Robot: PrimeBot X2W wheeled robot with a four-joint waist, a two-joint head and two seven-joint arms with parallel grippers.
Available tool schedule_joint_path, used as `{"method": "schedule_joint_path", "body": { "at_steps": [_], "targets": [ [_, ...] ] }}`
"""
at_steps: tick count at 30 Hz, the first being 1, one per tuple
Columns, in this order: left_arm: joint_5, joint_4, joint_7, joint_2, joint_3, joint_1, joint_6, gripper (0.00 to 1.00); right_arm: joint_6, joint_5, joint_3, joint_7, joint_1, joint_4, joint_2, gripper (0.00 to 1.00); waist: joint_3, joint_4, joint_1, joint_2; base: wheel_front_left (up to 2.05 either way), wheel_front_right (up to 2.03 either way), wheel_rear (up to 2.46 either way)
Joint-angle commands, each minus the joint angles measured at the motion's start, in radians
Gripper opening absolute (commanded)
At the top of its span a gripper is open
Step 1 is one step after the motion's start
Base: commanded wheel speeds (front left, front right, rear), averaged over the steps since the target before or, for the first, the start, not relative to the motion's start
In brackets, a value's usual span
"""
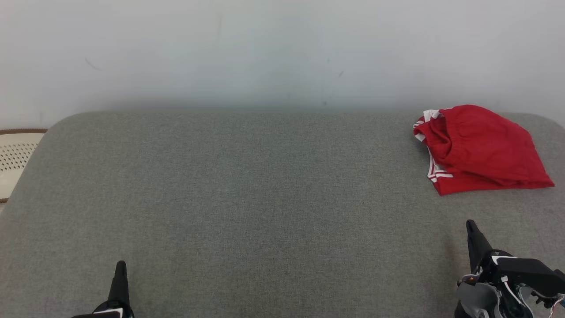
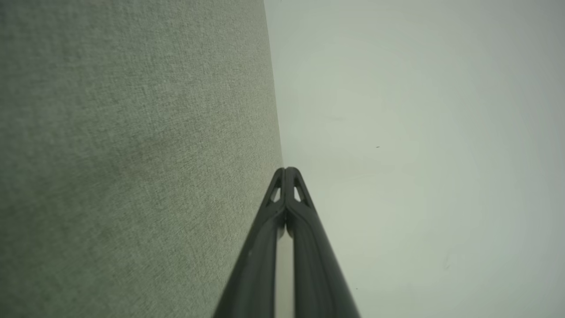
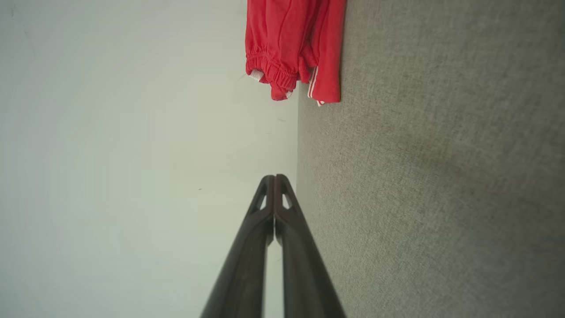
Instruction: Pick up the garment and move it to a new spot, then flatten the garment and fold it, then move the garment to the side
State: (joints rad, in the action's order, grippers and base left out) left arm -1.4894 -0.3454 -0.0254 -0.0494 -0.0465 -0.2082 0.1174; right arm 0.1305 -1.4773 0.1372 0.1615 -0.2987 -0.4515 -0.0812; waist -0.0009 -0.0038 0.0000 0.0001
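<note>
The garment [image 1: 479,148] is a pair of red shorts with white side stripes, folded into a compact bundle at the far right of the grey fabric surface [image 1: 247,198]. In the right wrist view the garment [image 3: 293,44] lies ahead of the fingers, at the surface's far edge. My right gripper [image 1: 471,226] is shut and empty, low at the near right, well short of the garment. At the near left my left gripper [image 1: 120,265] is shut too, holding nothing. Both wrist views show the fingertips pressed together, left gripper [image 2: 286,170] and right gripper [image 3: 274,177].
A pale wall [image 1: 282,48] rises right behind the grey surface. A perforated cream object with a brown rim [image 1: 15,159] sits past the surface's left edge. The broad middle and left of the grey surface hold nothing.
</note>
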Motion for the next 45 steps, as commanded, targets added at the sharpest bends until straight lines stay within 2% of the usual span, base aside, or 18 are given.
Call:
{"method": "schedule_joint_path", "body": {
  "at_steps": [1, 16, 45],
  "targets": [
    [-0.025, -0.004, 0.005, -0.001, -0.002, -0.017, 0.006, 0.00, 0.000, -0.024, 0.005, 0.009, -0.017, -0.004, -0.002, 0.00, 0.001, 0.001, 0.0000, -0.0001, 0.00, 0.00, 0.00],
    [-0.132, -0.028, 0.023, -0.001, -0.005, -0.038, 0.015, 0.00, 0.000, -0.129, 0.031, 0.046, -0.041, -0.025, 0.000, 0.00, 0.008, 0.004, 0.0000, -0.0001, 0.00, 0.00, 0.00],
    [-0.127, -0.027, 0.023, -0.001, -0.004, -0.036, 0.015, 0.00, 0.000, -0.113, 0.042, 0.053, -0.036, -0.025, 0.006, 0.00, 0.008, 0.004, 0.0000, -0.0001, 0.00, 0.00, 0.00]
  ]
}}
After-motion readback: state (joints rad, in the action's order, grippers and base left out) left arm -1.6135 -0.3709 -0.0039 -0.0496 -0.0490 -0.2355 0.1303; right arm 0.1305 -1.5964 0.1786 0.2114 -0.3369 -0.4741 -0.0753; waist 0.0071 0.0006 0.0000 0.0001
